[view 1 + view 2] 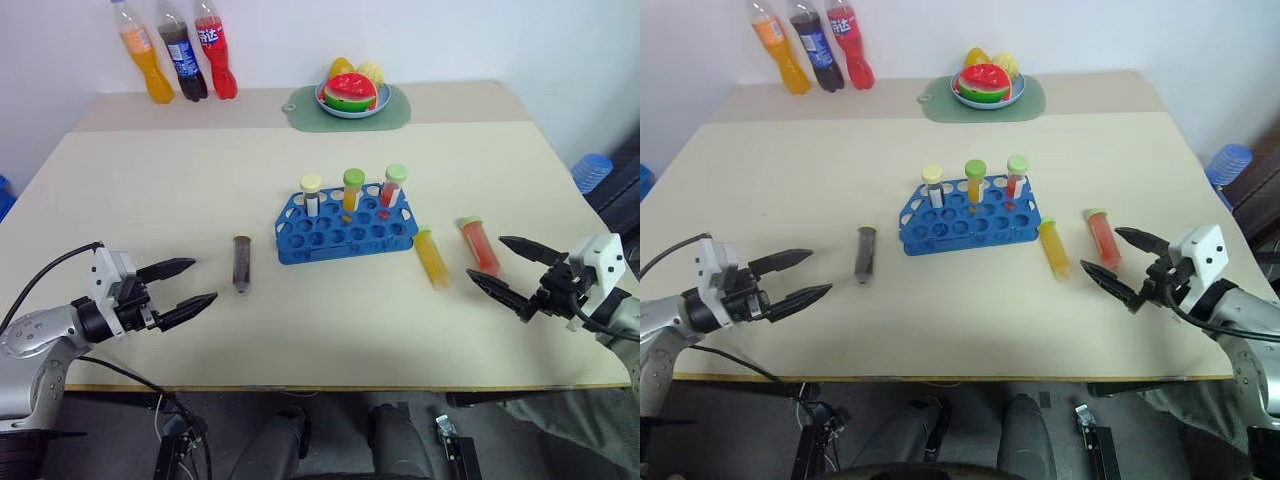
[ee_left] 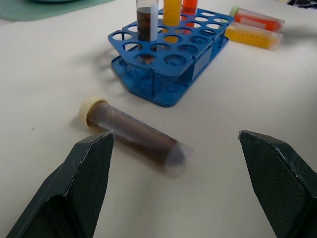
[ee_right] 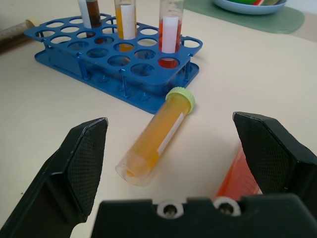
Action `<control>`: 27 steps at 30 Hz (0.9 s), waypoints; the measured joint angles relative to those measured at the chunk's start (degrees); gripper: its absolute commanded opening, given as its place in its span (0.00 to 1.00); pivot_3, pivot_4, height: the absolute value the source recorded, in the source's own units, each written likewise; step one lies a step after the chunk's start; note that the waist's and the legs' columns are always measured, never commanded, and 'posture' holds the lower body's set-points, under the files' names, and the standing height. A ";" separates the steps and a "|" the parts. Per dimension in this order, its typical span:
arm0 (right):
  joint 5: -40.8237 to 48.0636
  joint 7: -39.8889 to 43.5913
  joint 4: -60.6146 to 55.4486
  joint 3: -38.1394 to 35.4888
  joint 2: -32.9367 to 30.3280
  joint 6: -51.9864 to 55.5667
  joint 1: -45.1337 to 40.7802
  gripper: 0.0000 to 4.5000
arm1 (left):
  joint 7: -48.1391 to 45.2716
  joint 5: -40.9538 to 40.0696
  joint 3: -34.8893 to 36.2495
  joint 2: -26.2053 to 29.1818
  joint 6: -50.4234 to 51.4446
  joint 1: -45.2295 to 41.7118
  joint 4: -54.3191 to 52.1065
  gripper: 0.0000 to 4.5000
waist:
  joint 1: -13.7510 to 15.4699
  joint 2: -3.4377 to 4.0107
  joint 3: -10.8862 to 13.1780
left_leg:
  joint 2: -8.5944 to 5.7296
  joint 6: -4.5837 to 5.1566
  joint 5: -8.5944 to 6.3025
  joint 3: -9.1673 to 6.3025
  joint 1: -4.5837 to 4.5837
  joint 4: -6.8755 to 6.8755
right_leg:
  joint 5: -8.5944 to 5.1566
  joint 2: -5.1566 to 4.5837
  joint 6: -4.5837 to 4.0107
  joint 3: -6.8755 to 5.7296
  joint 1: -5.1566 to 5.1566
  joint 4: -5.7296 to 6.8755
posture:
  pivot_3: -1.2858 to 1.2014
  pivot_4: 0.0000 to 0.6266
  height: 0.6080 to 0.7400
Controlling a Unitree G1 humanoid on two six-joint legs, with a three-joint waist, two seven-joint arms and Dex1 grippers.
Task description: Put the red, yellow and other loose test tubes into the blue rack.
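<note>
Beige table (image 1: 300,340) against a white wall; three soda bottles (image 1: 176,50) stand at the far left edge, and a plate of fruit (image 1: 351,95) sits on a green mat (image 1: 396,112) at far centre.

Left gripper (image 1: 187,284) hovers over the near left of the table, fingers spread wide, holding nothing. Just right of it, a dark brown tube (image 1: 241,263) lies flat on the table, left of the rack and apart from it.

Blue rack (image 1: 340,234) sits at table centre. Three tubes stand upright in its far row: a dark one with a pale yellow cap (image 1: 311,195), an orange one with a green cap (image 1: 352,190), and a red one with a green cap (image 1: 393,187).

Right of the rack, a yellow tube (image 1: 431,257) lies flat, its cap near the rack's corner. A red tube (image 1: 479,244) lies beside it, further right.

Right gripper (image 1: 508,264) hovers near the red tube, fingers wide apart and empty.
</note>
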 measured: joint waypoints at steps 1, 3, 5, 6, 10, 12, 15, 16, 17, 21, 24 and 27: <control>-0.02 0.17 0.00 0.00 0.00 0.04 0.00 1.00 | -0.15 0.01 0.00 0.16 0.36 0.05 0.00 0.92 | 0.09 0.01 0.00 | 0.00 0.00 0.00 0.00 0.00 0.00 | 0.01 0.00 -0.01 0.00 0.01 -0.03 | 0.52 0.24 1.00; -0.08 0.50 0.02 0.00 0.00 0.07 0.00 1.00 | -0.24 0.08 0.00 0.23 0.70 0.07 0.00 0.92 | 0.14 0.01 0.01 | 0.00 0.02 -0.01 0.00 -0.01 0.00 | 0.04 0.00 0.01 0.00 0.04 -0.09 | 0.52 0.24 1.00; -0.21 0.67 0.06 0.00 0.00 0.07 -0.03 1.00 | -0.16 0.07 0.00 0.21 1.00 -0.05 0.00 0.92 | 0.21 0.00 0.01 | 0.00 0.03 -0.01 -0.01 -0.01 0.00 | 0.06 0.00 0.02 0.00 0.06 -0.13 | 0.52 0.24 1.00; -0.32 0.70 0.16 0.00 0.00 0.07 -0.06 1.00 | -0.17 0.04 -0.01 0.19 1.14 -0.32 0.00 0.92 | 0.21 0.00 0.01 | 0.00 0.03 -0.01 0.00 -0.01 0.01 | 0.07 0.00 0.01 0.00 0.07 -0.14 | 0.52 0.24 1.00; -1.19 0.51 0.93 0.14 0.00 0.09 -1.18 1.00 | -0.41 0.01 -0.47 0.10 1.15 -2.13 -0.38 0.92 | 0.15 0.00 0.01 | 0.00 0.02 -0.01 0.01 -0.01 0.01 | 0.08 0.00 0.00 0.00 0.07 -0.14 | 0.52 0.24 1.00; -2.36 -1.29 1.60 0.72 -0.07 0.91 -3.91 1.00 | -0.99 0.00 -1.54 0.02 1.18 -3.66 -1.33 0.92 | 0.00 0.00 0.01 | 0.02 0.02 -0.01 0.03 -0.01 0.03 | 0.11 0.01 -0.04 0.00 0.06 -0.14 | 0.52 0.24 1.00; -5.17 -6.06 1.94 2.55 -0.85 5.53 -8.33 1.00 | -1.35 -0.06 -3.69 -0.32 1.78 -6.01 -4.22 0.92 | 0.04 0.01 0.01 | 0.04 0.02 -0.01 0.04 -0.01 0.01 | 0.14 0.02 -0.04 0.00 0.02 -0.14 | 0.52 0.24 1.00; -5.38 -7.25 2.26 3.46 -1.50 8.25 -10.07 1.00 | -1.31 0.00 -4.37 -0.39 1.92 -6.45 -4.91 0.92 | 0.02 0.02 0.02 | 0.04 0.02 -0.01 0.05 -0.02 0.01 | 0.14 0.02 -0.04 0.01 0.01 -0.14 | 0.52 0.24 1.00; -5.64 -8.37 2.94 4.58 -2.52 11.54 -12.53 1.00 | -1.18 0.02 -5.38 -0.68 2.10 -7.27 -5.65 0.92 | 0.01 0.04 0.03 | 0.04 0.01 -0.01 0.06 -0.03 0.02 | 0.15 0.02 -0.05 0.02 0.00 -0.14 | 0.52 0.24 1.00; -6.17 -11.41 6.95 9.22 -5.81 26.27 -24.01 1.00 | -0.64 -0.02 -8.28 -1.91 3.41 -8.71 -9.64 0.92 | -0.06 0.07 0.07 | 0.07 0.02 -0.01 0.10 -0.05 0.01 | 0.17 0.04 -0.09 0.03 -0.01 -0.19 | 0.52 0.24 1.00; -6.89 -12.93 14.22 14.10 -7.11 38.85 -34.45 1.00 | -0.13 -0.05 -9.50 -2.30 4.36 -9.84 -11.27 0.92 | 0.04 0.07 0.08 | 0.12 0.02 -0.01 0.12 -0.07 -0.01 | 0.19 0.10 -0.12 0.03 -0.02 -0.24 | 0.52 0.24 1.00; -9.24 -11.60 23.99 20.97 -7.47 46.39 -44.97 1.00 | -0.16 -0.01 -10.53 -2.37 4.82 -9.99 -11.79 0.92 | -0.10 0.12 0.13 | 0.14 0.01 0.00 0.20 -0.12 -0.03 | 0.19 0.11 -0.11 0.03 -0.06 -0.29 | 0.52 0.24 1.00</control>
